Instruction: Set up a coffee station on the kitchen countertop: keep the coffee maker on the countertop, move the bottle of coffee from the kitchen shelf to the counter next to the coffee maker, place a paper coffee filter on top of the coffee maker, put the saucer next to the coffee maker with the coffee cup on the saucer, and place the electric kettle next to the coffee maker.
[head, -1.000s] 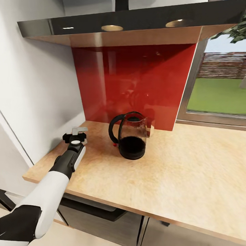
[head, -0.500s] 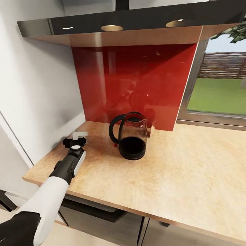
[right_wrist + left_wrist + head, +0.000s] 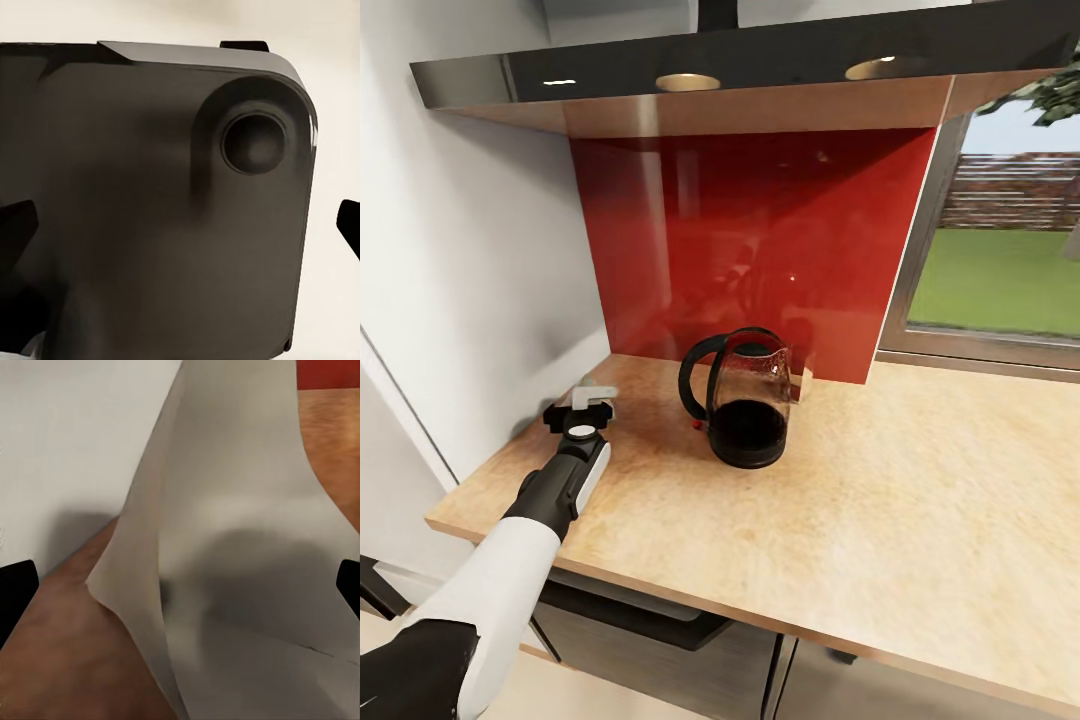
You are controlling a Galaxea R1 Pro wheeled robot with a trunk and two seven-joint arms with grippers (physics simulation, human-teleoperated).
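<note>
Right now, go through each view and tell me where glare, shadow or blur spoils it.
Head view: sharp; the red backsplash shows glossy reflections. Left wrist view: the paper coffee filter is close and soft, with a dark shadow. Right wrist view: a dark housing, dim and blurred.

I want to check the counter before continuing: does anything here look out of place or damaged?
Nothing stands out. The electric kettle stands upright and intact on the kitchen countertop, and the paper coffee filter sits between the left gripper's fingers.
</note>
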